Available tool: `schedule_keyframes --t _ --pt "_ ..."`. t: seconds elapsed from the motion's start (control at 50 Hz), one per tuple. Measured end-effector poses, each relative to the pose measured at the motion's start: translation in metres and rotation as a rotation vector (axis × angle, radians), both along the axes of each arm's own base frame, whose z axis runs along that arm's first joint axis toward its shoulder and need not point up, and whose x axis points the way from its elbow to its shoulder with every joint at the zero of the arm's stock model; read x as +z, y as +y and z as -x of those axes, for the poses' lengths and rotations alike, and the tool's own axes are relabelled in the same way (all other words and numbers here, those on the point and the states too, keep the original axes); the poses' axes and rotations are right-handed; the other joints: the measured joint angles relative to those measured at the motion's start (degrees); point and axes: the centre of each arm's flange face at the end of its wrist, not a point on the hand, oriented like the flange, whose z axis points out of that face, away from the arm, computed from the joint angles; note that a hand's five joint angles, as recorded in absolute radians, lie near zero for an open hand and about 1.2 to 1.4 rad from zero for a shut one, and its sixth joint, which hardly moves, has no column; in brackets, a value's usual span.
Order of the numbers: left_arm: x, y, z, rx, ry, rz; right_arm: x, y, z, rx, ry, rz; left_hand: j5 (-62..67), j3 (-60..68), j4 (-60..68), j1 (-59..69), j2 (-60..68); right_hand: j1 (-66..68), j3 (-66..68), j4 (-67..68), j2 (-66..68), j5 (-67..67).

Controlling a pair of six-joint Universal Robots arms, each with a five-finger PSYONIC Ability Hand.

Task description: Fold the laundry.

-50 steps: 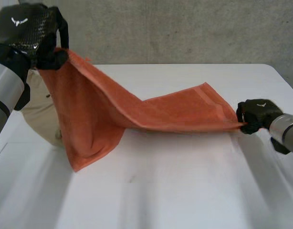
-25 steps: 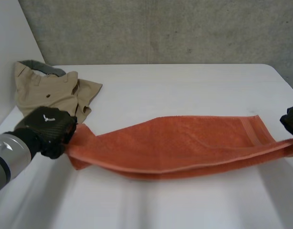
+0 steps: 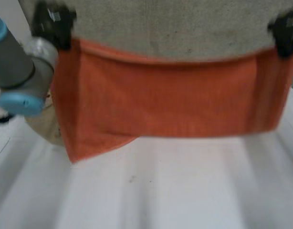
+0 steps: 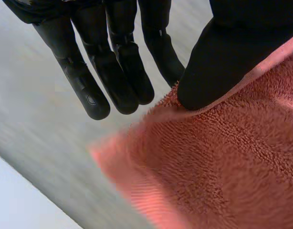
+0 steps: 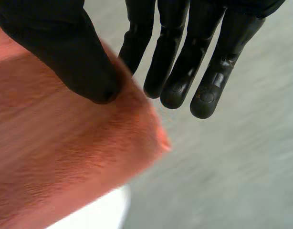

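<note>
The left hand (image 4: 232, 52) pinches 1 top corner of the orange towel (image 4: 223, 162) – its thumb presses the terry edge against a finger behind the cloth, while the other fingers (image 4: 89, 90) stay straight and clear of the fabric. The right hand (image 5: 65, 47) does the same at the other top corner, thumb on the cloth and the remaining fingers extended beside it.

In the head view the 2 hands are raised and well apart, and the towel hangs between them as a wide sheet – its top edge sags a little in the middle and its lower corner under the left hand dips lowest, above the white table (image 3: 184, 191). A beige garment (image 3: 41, 126) lies on the table behind that corner, below the left arm (image 3: 17, 71).
</note>
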Motion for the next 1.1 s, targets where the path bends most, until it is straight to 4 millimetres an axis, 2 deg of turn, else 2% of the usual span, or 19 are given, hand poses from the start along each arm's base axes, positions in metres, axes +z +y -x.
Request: schedule_keyframes --t 0.02,0.08,0.12,0.16,0.22,0.3,0.32,0.38,0.42,0.52,0.56,0.58,0.6,0.68,0.82,0.88,0.98,1.0,1.1 --pt "0.008 -0.002 0.001 0.000 0.018 0.038 0.004 -0.001 -0.001 0.002 -0.011 0.022 0.00 0.00 0.00 0.00 0.00 0.00 0.00 0.00 0.00 0.00" --pt "0.052 -0.007 0.001 -0.003 0.124 0.245 0.055 -0.010 -0.006 0.039 -0.146 0.271 0.00 0.00 0.00 0.00 0.00 0.00 0.00 0.01 0.00 0.00" --pt "0.058 -0.007 0.001 -0.004 0.141 0.272 0.061 -0.010 -0.007 0.046 -0.163 0.300 0.00 0.00 0.00 0.00 0.00 0.00 0.00 0.01 0.00 0.00" --pt "0.078 -0.003 -0.003 -0.006 0.214 0.371 0.079 -0.011 -0.008 0.078 -0.232 0.405 0.00 0.00 0.00 0.00 0.00 0.00 0.00 0.01 0.00 0.00" --pt "0.079 0.000 -0.006 -0.006 0.251 0.389 0.080 -0.011 -0.007 0.099 -0.262 0.434 0.00 0.00 0.00 0.00 0.01 0.00 0.00 0.01 0.00 0.00" --pt "0.060 0.001 -0.009 0.001 0.248 0.335 0.067 -0.011 -0.007 0.117 -0.261 0.400 0.00 0.00 0.00 0.00 0.01 0.00 0.00 0.02 0.00 0.00" --pt "0.040 0.001 -0.010 0.008 0.233 0.275 0.052 -0.011 -0.009 0.136 -0.249 0.355 0.00 0.00 0.00 0.00 0.01 0.00 0.00 0.02 0.00 0.00" --pt "0.027 0.001 -0.011 0.012 0.220 0.234 0.043 -0.011 -0.010 0.149 -0.240 0.325 0.00 0.00 0.00 0.00 0.01 0.00 0.00 0.02 0.00 0.00" --pt "-0.016 0.005 -0.014 0.023 0.178 0.107 0.012 -0.008 -0.014 0.196 -0.210 0.221 0.00 0.00 0.00 0.00 0.01 0.00 0.00 0.24 0.00 0.00" --pt "-0.065 0.017 -0.017 0.031 0.127 -0.040 -0.028 -0.003 -0.017 0.248 -0.182 0.083 0.00 0.01 0.00 0.00 0.01 0.00 0.00 0.24 0.00 0.00" --pt "-0.097 0.028 -0.019 0.034 0.090 -0.139 -0.061 0.003 -0.014 0.272 -0.164 -0.036 0.00 0.01 0.00 0.00 0.01 0.00 0.00 0.24 0.00 0.00" --pt "-0.097 0.028 -0.019 0.034 0.090 -0.139 -0.061 0.003 -0.014 0.272 -0.164 -0.036 0.00 0.01 0.00 0.00 0.01 0.00 0.00 0.24 0.00 0.00" --pt "-0.114 0.036 -0.020 0.035 0.068 -0.195 -0.076 0.006 -0.010 0.272 -0.151 -0.093 0.00 0.01 0.00 0.00 0.02 0.00 0.00 0.24 0.00 0.00" --pt "-0.143 0.057 -0.025 0.038 0.016 -0.322 -0.104 0.017 0.005 0.242 -0.098 -0.226 0.00 0.01 0.00 0.00 0.02 0.00 0.00 0.24 0.00 0.00" --pt "-0.155 0.094 -0.037 0.050 -0.076 -0.480 -0.123 0.045 0.033 0.175 0.049 -0.434 0.00 0.01 0.00 0.00 0.02 0.00 0.00 0.24 0.00 0.00" --pt "-0.150 0.126 -0.049 0.060 -0.156 -0.597 -0.124 0.079 0.058 0.134 0.172 -0.638 0.00 0.01 0.00 0.00 0.02 0.00 0.00 0.24 0.00 0.00" --pt "-0.139 0.173 -0.065 0.060 -0.275 -0.759 -0.114 0.122 0.077 0.128 0.270 -0.824 0.00 0.01 0.00 0.00 0.02 0.00 0.00 0.24 0.00 0.00" --pt "-0.139 0.173 -0.065 0.060 -0.275 -0.759 -0.114 0.122 0.077 0.128 0.270 -0.824 0.00 0.01 0.00 0.00 0.02 0.00 0.00 0.24 0.00 0.00" --pt "-0.128 0.214 -0.077 0.034 -0.415 -0.857 -0.098 0.149 0.092 0.104 0.331 -0.832 0.00 0.01 0.00 0.00 0.02 0.00 0.00 0.24 0.00 0.00"
